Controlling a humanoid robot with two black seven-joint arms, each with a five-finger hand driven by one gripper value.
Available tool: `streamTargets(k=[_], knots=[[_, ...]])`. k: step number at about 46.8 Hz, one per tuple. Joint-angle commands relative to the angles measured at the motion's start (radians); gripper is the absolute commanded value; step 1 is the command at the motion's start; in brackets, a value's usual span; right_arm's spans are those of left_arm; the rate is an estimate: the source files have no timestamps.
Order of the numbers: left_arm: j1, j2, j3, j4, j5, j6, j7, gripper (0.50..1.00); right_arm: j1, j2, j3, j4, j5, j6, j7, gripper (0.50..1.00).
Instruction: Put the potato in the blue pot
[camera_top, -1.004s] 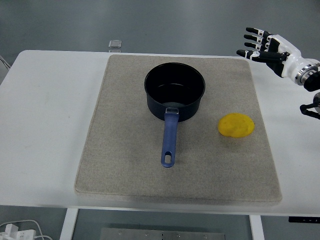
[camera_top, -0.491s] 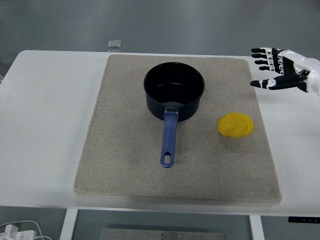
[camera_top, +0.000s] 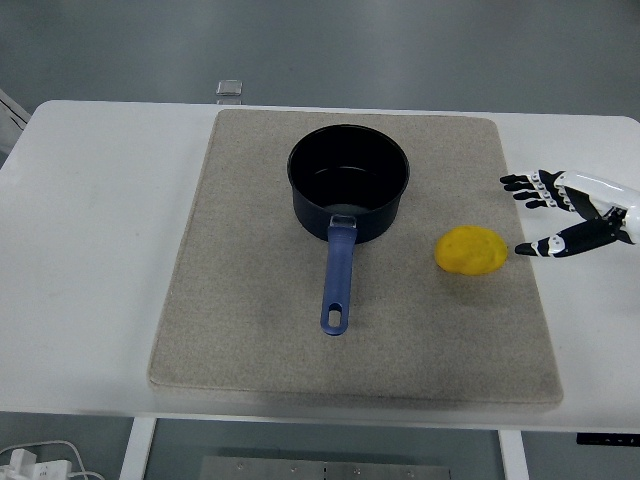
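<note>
So the yellow, rounded potato (camera_top: 472, 250) is sitting on the beige felt-like mat (camera_top: 250, 330), over toward the mat's right edge and roughly halfway between its far and near edges. The dark blue metal pot with the long blue handle (camera_top: 349, 183) is standing upright more toward the mat's far edge, about in the middle, its handle pointing at the near edge, and as far as I can tell it's empty. The robot's black-and-white right hand (camera_top: 570, 212) is hovering just off the mat's right edge, over the white table (camera_top: 90, 230), with the thumb and fingers spread apart and holding nothing; it's close beside the potato but not touching it. Left hand isn't showing at all. I'm guessing the grab is the step in hand. The potato looks smooth and a bit glossy, probably a light plastic toy, stiff and a little slippery, so it could roll or squirt out of a loose pinch. I'd be wrapping the fingers around its fat middle, thumb on one long side and fingers on the other, not the tapered ends. The pot is well apart to the left, so it needs a lift over the rim.
</note>
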Motion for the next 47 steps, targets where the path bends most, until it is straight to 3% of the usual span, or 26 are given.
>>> streamTargets(k=[1, 9, 18, 26, 37, 41, 47], knots=[[0.000, 0.000, -0.001, 0.001, 0.000, 0.000, 0.000, 1.000, -0.016, 0.011, -0.003, 0.000, -0.017, -0.018, 0.014, 0.926], [0.001, 0.000, 0.000, 0.000, 0.000, 0.000, 0.000, 1.000, -0.057, 0.057, -0.003, -0.011, -0.120, -0.076, 0.020, 0.877], [0.000, 0.000, 0.000, 0.001, 0.000, 0.000, 0.000, 1.000, -0.105, 0.138, -0.001, -0.072, -0.168, -0.156, 0.020, 0.874], [0.000, 0.000, 0.000, 0.000, 0.000, 0.000, 0.000, 1.000, -0.110, 0.178, -0.001, -0.107, -0.169, -0.165, 0.020, 0.911], [0.000, 0.000, 0.000, 0.000, 0.000, 0.000, 0.000, 1.000, -0.111, 0.189, -0.001, -0.112, -0.171, -0.182, 0.020, 0.907], [0.000, 0.000, 0.000, 0.000, 0.000, 0.000, 0.000, 1.000, -0.113, 0.198, -0.004, -0.117, -0.179, -0.194, 0.028, 0.885], [0.001, 0.000, 0.000, 0.000, 0.000, 0.000, 0.000, 1.000, -0.116, 0.223, -0.007, -0.126, -0.217, -0.197, 0.032, 0.791]])
